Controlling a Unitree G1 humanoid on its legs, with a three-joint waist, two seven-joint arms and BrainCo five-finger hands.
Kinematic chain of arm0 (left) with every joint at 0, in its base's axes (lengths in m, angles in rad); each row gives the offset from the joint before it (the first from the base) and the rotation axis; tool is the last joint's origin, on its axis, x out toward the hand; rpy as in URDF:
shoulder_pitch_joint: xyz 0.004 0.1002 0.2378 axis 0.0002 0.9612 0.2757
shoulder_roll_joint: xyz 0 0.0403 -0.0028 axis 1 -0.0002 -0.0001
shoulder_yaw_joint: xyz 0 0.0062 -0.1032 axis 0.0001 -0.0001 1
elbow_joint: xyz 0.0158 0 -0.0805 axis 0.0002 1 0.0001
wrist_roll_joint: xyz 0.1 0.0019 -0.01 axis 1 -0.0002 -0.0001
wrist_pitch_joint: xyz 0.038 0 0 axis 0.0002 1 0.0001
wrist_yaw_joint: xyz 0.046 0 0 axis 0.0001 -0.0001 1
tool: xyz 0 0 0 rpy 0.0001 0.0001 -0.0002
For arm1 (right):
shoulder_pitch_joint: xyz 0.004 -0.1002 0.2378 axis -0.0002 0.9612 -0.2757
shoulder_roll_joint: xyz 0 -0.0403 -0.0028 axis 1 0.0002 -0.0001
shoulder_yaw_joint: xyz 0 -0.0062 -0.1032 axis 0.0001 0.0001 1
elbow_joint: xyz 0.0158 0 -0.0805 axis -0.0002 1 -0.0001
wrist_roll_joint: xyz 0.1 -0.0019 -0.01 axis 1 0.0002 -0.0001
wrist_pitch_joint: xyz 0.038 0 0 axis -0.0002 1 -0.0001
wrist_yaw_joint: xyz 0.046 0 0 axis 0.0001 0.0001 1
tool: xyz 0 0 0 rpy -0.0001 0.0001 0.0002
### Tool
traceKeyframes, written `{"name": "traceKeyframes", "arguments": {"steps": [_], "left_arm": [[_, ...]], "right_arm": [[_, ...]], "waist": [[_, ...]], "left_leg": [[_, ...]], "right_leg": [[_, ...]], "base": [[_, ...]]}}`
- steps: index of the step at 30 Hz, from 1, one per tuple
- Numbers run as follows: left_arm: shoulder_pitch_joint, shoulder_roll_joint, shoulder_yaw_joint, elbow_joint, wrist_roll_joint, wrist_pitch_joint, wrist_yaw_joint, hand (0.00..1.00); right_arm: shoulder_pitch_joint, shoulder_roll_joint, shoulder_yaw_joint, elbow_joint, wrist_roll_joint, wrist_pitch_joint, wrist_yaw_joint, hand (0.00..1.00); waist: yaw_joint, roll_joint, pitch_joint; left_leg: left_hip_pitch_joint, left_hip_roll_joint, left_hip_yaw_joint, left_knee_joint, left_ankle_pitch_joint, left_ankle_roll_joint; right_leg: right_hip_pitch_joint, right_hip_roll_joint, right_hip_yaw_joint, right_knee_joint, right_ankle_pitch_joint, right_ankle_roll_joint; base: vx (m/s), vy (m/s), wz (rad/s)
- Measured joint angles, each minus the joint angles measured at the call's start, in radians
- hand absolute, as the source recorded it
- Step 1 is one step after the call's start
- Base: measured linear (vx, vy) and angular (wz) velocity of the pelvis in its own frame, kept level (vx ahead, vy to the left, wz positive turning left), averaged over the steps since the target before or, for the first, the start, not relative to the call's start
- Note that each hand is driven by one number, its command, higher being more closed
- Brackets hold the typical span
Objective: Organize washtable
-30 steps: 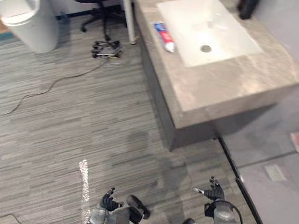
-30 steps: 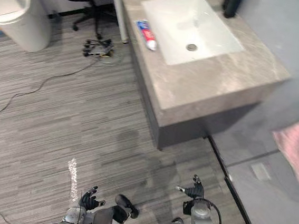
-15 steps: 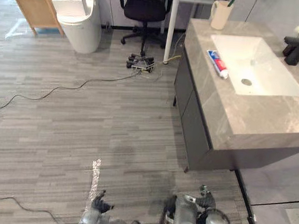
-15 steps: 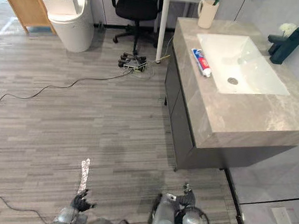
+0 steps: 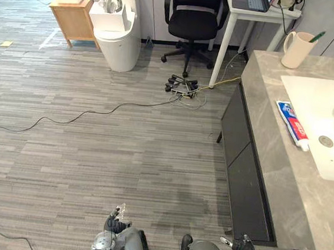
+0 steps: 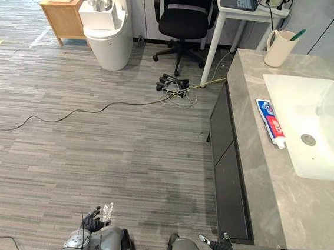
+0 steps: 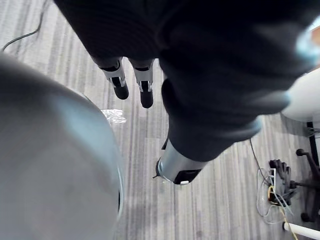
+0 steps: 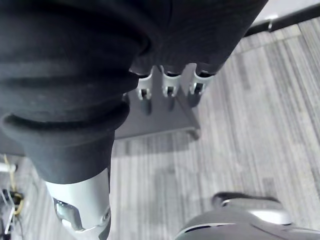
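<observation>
The washtable's grey stone top (image 5: 265, 105) runs along the right side, with a white sink (image 5: 325, 110) set in it. A red, white and blue toothpaste tube (image 5: 292, 124) lies on the stone beside the sink's left rim. A cream mug (image 5: 297, 49) with a green toothbrush in it stands at the far end of the top. My left hand (image 5: 116, 223) hangs low over the floor, fingers (image 7: 120, 84) straight, holding nothing. My right hand (image 5: 241, 247) hangs near the cabinet's front corner, fingers (image 8: 170, 86) straight and empty.
Dark cabinet fronts (image 5: 240, 167) face the grey striped carpet. A black office chair (image 5: 193, 18), a white desk (image 5: 255, 6), a white toilet (image 5: 117, 34) and a wooden side table (image 5: 71, 18) stand at the back. Cables (image 5: 73, 119) and a plug strip (image 5: 180, 85) lie on the floor.
The whole picture has shifted: the camera has turned, so the washtable now sits at the right edge and more of the room's back shows. Both hands stay low and empty.
</observation>
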Motion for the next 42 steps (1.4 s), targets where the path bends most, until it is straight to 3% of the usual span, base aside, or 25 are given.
{"name": "traceKeyframes", "arguments": {"steps": [1, 2, 4, 5, 7, 10, 11, 13, 15, 16, 17, 18, 20, 21, 23, 24, 25, 27, 29, 31, 33, 34, 35, 38, 42], "left_arm": [[0.001, -0.016, 0.028, 0.004, -0.007, 0.0, 0.0, 0.0], [0.0, -0.01, 0.039, 0.006, -0.007, 0.002, 0.0, 0.0], [0.006, 0.011, 0.072, 0.021, -0.008, 0.002, 0.002, 0.0], [0.006, 0.012, 0.08, 0.02, -0.01, 0.002, 0.003, 0.0], [-0.002, 0.019, 0.077, 0.021, -0.014, 0.003, 0.002, 0.0], [0.005, 0.026, 0.064, 0.03, -0.015, 0.008, 0.001, 0.0], [0.005, 0.028, 0.057, 0.044, -0.014, 0.008, 0.001, 0.0], [0.005, 0.032, 0.056, 0.062, -0.014, 0.008, 0.0, 0.0], [-0.006, 0.048, 0.045, 0.09, -0.015, 0.01, -0.004, 0.0], [-0.006, 0.053, 0.034, 0.093, -0.014, 0.012, -0.005, 0.0], [-0.015, 0.053, 0.016, 0.113, -0.014, 0.015, -0.005, 0.0], [-0.016, 0.048, 0.001, 0.114, -0.014, 0.014, -0.007, 0.0], [-0.022, 0.035, -0.023, 0.109, -0.005, 0.014, -0.009, 0.0], [-0.027, 0.028, -0.023, 0.103, -0.003, 0.013, -0.009, 0.0], [-0.032, 0.008, -0.02, 0.074, -0.002, 0.014, -0.01, 0.0], [-0.022, -0.007, -0.009, 0.042, -0.002, 0.012, -0.013, 0.0], [-0.01, -0.011, -0.005, 0.036, -0.002, 0.01, -0.017, 0.0], [-0.011, -0.008, -0.005, 0.02, -0.003, 0.01, -0.024, 0.0], [-0.02, -0.003, -0.005, 0.019, -0.007, 0.008, -0.024, 0.0], [-0.026, 0.007, -0.005, 0.021, -0.007, 0.007, -0.023, 0.0], [-0.022, 0.0, -0.003, 0.026, -0.008, 0.006, -0.018, 0.0], [-0.02, -0.009, -0.002, 0.03, -0.009, 0.005, -0.017, 0.0], [-0.009, 0.016, 0.003, 0.042, -0.02, 0.003, -0.002, 0.0], [-0.018, 0.031, 0.02, 0.048, -0.019, 0.002, -0.002, 0.0], [-0.022, 0.037, 0.024, 0.091, -0.017, 0.002, -0.003, 0.0]], "right_arm": [[0.002, 0.001, -0.004, 0.0, 0.001, 0.0, 0.001, 0.0], [0.007, 0.013, -0.003, -0.001, 0.001, 0.001, -0.001, 0.0], [0.031, 0.047, -0.001, 0.002, 0.001, 0.001, 0.001, 0.0], [0.033, 0.052, -0.001, 0.003, -0.002, 0.001, 0.001, 0.0], [0.037, 0.054, 0.003, -0.001, -0.01, 0.0, 0.008, 0.0], [0.042, 0.055, 0.001, -0.012, -0.01, -0.001, 0.004, 0.0], [0.041, 0.055, 0.003, -0.017, -0.011, -0.004, 0.005, 0.0], [0.024, 0.049, 0.003, 0.011, -0.012, -0.009, 0.006, 0.0], [-0.019, 0.041, 0.001, 0.074, -0.019, -0.005, 0.008, 0.0], [-0.026, 0.041, -0.002, 0.087, -0.022, -0.004, 0.008, 0.0], [-0.046, 0.019, -0.004, 0.108, -0.039, 0.001, 0.015, 0.0], [-0.055, 0.011, -0.005, 0.112, -0.051, 0.001, 0.022, 0.0], [-0.055, 0.012, -0.03, 0.107, -0.051, 0.004, 0.027, 0.0], [-0.051, 0.02, -0.045, 0.105, -0.051, 0.004, 0.027, 0.0], [-0.036, 0.013, -0.041, 0.083, -0.052, 0.006, 0.027, 0.0], [-0.032, 0.001, -0.039, 0.067, -0.051, 0.012, 0.027, 0.0], [-0.032, -0.002, -0.039, 0.056, -0.051, 0.018, 0.025, 0.0], [-0.033, 0.001, -0.039, 0.057, -0.049, 0.022, 0.023, 0.0], [-0.034, 0.003, -0.041, 0.06, -0.047, 0.022, 0.02, 0.0], [-0.035, 0.007, -0.041, 0.064, -0.046, 0.023, 0.018, 0.0], [-0.033, -0.003, -0.042, 0.063, -0.047, 0.022, 0.018, 0.0], [-0.036, -0.007, -0.041, 0.064, -0.047, 0.022, 0.017, 0.0], [-0.028, 0.014, -0.033, 0.063, -0.048, 0.02, 0.007, 0.0], [-0.02, 0.045, -0.022, 0.061, -0.049, 0.02, 0.0, 0.0], [-0.042, 0.049, -0.021, 0.06, -0.051, 0.016, 0.005, 0.0]], "waist": [[0.002, 0.016, -0.008], [0.002, -0.002, -0.016], [-0.001, -0.049, -0.038], [0.008, -0.057, -0.041], [0.038, -0.076, -0.034], [0.03, -0.079, -0.032], [0.015, -0.078, -0.032], [0.01, -0.078, -0.033], [-0.007, -0.093, -0.036], [-0.01, -0.096, -0.036], [-0.011, -0.072, -0.033], [-0.01, -0.054, -0.028], [-0.01, -0.042, -0.022], [-0.013, -0.043, -0.022], [-0.01, -0.022, -0.019], [-0.008, 0.006, -0.021], [0.0, 0.008, -0.02], [0.002, 0.007, -0.02], [0.015, 0.0, -0.018], [0.024, -0.011, -0.019], [0.044, 0.0, -0.026], [0.048, 0.008, -0.027], [0.036, -0.018, -0.045], [0.048, -0.065, -0.062], [0.046, -0.066, -0.066]], "left_leg": [[0.002, 0.012, -0.008, 0.007, 0.096, 0.04], [0.012, 0.007, 0.014, 0.004, 0.081, 0.036], [0.045, -0.019, 0.095, -0.003, 0.035, 0.064], [0.056, -0.018, 0.119, -0.002, 0.021, 0.067], [0.134, -0.01, 0.231, -0.014, -0.019, 0.074], [0.22, 0.001, 0.315, -0.039, -0.05, 0.071], [0.27, 0.001, 0.357, -0.084, -0.055, 0.063], [0.308, -0.006, 0.392, -0.142, -0.048, 0.048], [0.347, -0.043, 0.415, -0.217, -0.033, 0.022], [0.357, -0.052, 0.414, -0.228, -0.033, 0.014], [0.383, -0.051, 0.402, -0.261, -0.018, -0.003], [0.403, -0.054, 0.386, -0.296, 0.003, -0.009], [0.447, -0.05, 0.354, -0.299, 0.019, -0.033], [0.439, -0.029, 0.322, -0.197, 0.02, -0.035], [0.347, 0.054, 0.269, 0.108, 0.032, -0.054], [0.272, 0.121, 0.244, 0.313, 0.106, -0.059], [0.216, 0.177, 0.24, 0.463, 0.097, -0.054], [0.152, 0.202, 0.254, 0.541, 0.032, -0.032], [0.108, 0.2, 0.253, 0.455, -0.001, 0.001], [0.075, 0.155, 0.193, 0.254, -0.004, 0.005], [0.093, 0.055, -0.013, -0.118, 0.028, -0.03], [0.108, 0.037, -0.052, -0.138, 0.1, -0.061], [0.13, -0.001, -0.04, -0.15, 0.091, -0.044], [0.131, -0.02, 0.028, -0.069, 0.029, -0.01], [0.198, -0.02, 0.17, -0.073, -0.019, 0.013]], "right_leg": [[-0.001, 0.002, 0.024, 0.026, -0.035, 0.031], [-0.001, -0.01, 0.036, 0.031, -0.042, 0.041], [-0.01, -0.052, 0.081, 0.031, -0.054, 0.061], [-0.02, -0.061, 0.077, 0.048, -0.054, 0.061], [-0.097, -0.114, -0.008, 0.222, -0.043, 0.063], [-0.187, -0.196, -0.192, 0.418, -0.026, 0.038], [-0.206, -0.224, -0.302, 0.421, -0.03, 0.039], [-0.219, -0.23, -0.401, 0.326, -0.028, 0.035], [-0.226, -0.215, -0.513, 0.061, 0.034, 0.031], [-0.221, -0.208, -0.509, 0.021, 0.115, -0.016], [-0.194, -0.173, -0.505, -0.004, 0.14, -0.083], [-0.198, -0.164, -0.495, 0.016, 0.114, -0.102], [-0.188, -0.172, -0.488, 0.096, 0.04, -0.094], [-0.152, -0.175, -0.501, 0.112, 0.004, -0.079], [-0.079, -0.146, -0.503, 0.081, -0.014, -0.073], [-0.038, -0.108, -0.485, 0.05, -0.022, -0.073], [-0.007, -0.088, -0.452, 0.034, -0.036, -0.073], [0.026, -0.083, -0.397, 0.019, -0.051, -0.071], [0.054, -0.09, -0.339, -0.001, -0.045, -0.053], [0.063, -0.112, -0.278, -0.001, -0.044, -0.022], [0.045, -0.125, -0.174, 0.011, -0.051, 0.045], [0.041, -0.122, -0.145, 0.019, -0.053, 0.062], [0.052, -0.136, -0.095, -0.018, -0.025, 0.093], [0.072, -0.16, -0.048, -0.078, -0.002, 0.114], [-0.004, -0.196, -0.011, 0.015, 0.012, 0.113]], "base": [[0.18, 0.343, -0.76], [0.17, 0.315, -0.64], [0.15, 0.227, -0.66], [0.13, 0.211, -1.1], [0.09, 0.174, -1.36], [0.09, 0.09, -0.96], [0.11, 0.019, -0.68], [0.19, -0.002, -0.64], [0.34, -0.045, -0.5], [0.4, -0.067, -0.35], [0.39, -0.026, -0.37], [0.47, -0.022, -0.37], [0.36, -0.046, -0.08], [0.33, -0.153, 0.13], [0.3, -0.118, -0.05], [0.26, 0.038, -0.59], [0.25, 0.072, -0.74], [0.26, 0.129, -0.76], [0.23, 0.147, -0.91], [0.19, 0.218, -0.94], [0.18, 0.406, -1.17], [0.21, 0.451, -1.18], [0.22, 0.297, -0.76], [0.21, 0.262, -0.66], [0.14, 0.174, -0.96]]}}
